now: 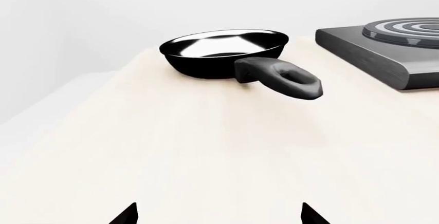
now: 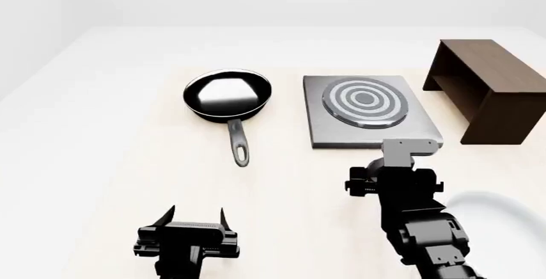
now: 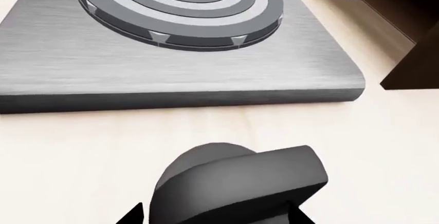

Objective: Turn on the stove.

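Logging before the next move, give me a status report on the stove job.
Left gripper open, idle over bare table. Right gripper straddling the knob, grip not confirmed. Stove just beyond. Pan and shelf clear of the path.

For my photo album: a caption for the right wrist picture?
Ridged black round knob close below, flat grey square hotplate just beyond.
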Tool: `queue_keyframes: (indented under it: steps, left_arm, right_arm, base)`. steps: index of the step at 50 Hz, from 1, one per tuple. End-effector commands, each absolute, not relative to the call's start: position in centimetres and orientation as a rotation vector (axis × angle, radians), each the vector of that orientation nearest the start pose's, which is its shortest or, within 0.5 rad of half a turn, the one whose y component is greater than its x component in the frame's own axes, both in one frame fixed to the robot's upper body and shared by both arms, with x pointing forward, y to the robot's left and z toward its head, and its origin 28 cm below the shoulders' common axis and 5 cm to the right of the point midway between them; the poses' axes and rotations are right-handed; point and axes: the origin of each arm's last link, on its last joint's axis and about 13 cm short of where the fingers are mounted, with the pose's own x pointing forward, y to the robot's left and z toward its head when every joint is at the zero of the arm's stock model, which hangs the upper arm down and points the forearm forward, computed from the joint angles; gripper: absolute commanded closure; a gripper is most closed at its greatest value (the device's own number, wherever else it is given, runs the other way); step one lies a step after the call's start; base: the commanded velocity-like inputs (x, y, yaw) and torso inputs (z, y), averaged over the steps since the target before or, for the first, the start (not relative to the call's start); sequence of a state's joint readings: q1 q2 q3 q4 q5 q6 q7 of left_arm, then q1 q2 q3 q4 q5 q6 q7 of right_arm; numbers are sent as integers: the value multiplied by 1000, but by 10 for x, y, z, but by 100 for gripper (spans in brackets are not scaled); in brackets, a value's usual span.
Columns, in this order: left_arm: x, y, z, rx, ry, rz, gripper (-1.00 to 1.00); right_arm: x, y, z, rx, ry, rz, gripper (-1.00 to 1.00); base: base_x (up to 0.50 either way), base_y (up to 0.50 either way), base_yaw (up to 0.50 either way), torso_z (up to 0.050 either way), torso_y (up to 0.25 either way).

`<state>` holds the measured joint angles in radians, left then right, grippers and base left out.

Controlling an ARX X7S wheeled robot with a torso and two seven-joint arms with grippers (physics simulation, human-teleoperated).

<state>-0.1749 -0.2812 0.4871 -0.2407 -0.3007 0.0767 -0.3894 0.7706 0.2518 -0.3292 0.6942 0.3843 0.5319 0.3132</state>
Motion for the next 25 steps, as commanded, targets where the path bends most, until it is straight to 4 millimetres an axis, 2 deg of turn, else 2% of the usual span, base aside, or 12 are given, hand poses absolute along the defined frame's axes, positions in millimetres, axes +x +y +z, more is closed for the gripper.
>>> queue_keyframes:
  steps: [1,25]
  left_arm:
    - [227,198,-11,81,104,-2,-100]
    - [227,198,-10,80,102,-5,-100]
  right_arm:
    - [346,-149,54,-132,513,-248,-100]
    - [340,-147,55,-144,499,-235,-100]
  base:
    - [0,0,0,0,0]
    - [0,0,0,0,0]
